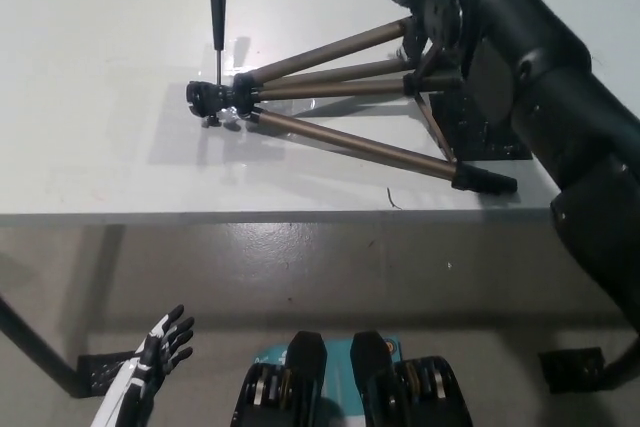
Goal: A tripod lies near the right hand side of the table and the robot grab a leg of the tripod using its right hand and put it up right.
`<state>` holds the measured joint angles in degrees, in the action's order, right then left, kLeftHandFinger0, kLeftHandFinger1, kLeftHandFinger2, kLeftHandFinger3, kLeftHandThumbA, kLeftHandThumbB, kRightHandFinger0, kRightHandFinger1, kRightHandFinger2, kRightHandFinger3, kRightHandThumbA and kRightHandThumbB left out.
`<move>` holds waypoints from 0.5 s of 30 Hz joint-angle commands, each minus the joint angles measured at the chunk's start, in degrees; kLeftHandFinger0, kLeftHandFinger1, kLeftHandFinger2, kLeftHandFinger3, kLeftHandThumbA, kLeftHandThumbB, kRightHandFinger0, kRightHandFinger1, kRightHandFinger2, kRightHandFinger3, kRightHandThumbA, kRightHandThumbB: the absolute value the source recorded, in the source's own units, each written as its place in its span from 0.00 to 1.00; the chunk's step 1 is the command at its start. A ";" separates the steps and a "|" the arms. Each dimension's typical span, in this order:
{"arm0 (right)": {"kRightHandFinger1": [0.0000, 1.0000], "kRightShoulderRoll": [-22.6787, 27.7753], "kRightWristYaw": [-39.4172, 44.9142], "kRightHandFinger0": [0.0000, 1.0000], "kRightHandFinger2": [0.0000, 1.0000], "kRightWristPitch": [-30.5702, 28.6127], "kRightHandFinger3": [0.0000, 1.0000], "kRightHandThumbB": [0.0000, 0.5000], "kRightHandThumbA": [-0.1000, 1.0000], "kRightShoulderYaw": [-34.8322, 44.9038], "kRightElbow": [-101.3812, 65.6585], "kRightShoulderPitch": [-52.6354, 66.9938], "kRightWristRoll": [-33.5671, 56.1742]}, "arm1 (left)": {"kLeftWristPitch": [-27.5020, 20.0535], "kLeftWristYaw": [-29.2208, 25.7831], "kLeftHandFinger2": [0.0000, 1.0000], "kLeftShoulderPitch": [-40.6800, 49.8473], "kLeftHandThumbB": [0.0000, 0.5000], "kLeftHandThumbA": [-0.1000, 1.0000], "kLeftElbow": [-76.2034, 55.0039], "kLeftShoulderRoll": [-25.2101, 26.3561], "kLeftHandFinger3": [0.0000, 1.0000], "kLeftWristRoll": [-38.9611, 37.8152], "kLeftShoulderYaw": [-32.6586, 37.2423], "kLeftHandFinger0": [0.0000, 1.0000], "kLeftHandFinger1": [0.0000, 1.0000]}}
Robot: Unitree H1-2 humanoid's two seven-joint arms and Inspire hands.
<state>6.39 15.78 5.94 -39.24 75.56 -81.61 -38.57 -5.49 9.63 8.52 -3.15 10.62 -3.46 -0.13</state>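
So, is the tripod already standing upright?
No, the tripod lies flat on the table, legs spread toward the right hand.

Tripod (pixel 330 97): far-leg ends hidden beneath right hand (pixel 440 17). Right hand: grip on leg not discernible. Left hand (pixel 160 345): arm cut by lower left frame edge. Tabletop (pixel 100 67): cropped at top and sides.

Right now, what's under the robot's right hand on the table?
The far ends of the tripod legs, where the right hand wraps the uppermost leg, and a black plate beside it. The leg tips beneath the hand are covered.
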 commanded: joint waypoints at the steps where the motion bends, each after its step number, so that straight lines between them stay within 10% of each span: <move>1: 0.25 1.63 -26.79 0.02 0.46 -6.46 0.43 0.57 0.00 -5.03 -1.56 2.27 -8.11 | -0.69 0.90 1.00 -1.07 0.50 1.00 -1.36 1.27 1.00 0.07 0.11 1.00 1.00; 8: 0.11 2.91 -33.73 0.00 0.36 -9.22 0.26 0.56 0.00 -7.03 -0.93 2.54 -9.61 | -0.22 0.47 1.00 -1.08 0.52 1.00 -1.41 1.04 1.00 1.09 0.41 1.00 1.00; 15: 0.30 3.67 -38.92 0.00 0.80 -11.26 0.17 0.40 0.00 -5.95 -0.52 3.44 -8.44 | -1.33 0.75 1.00 -1.00 0.48 1.00 -0.71 0.96 1.00 0.68 0.46 1.00 1.00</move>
<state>6.73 -3.03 1.52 -44.59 75.51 -77.18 -43.69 -5.48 9.64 8.39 -2.79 10.62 -3.22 -0.01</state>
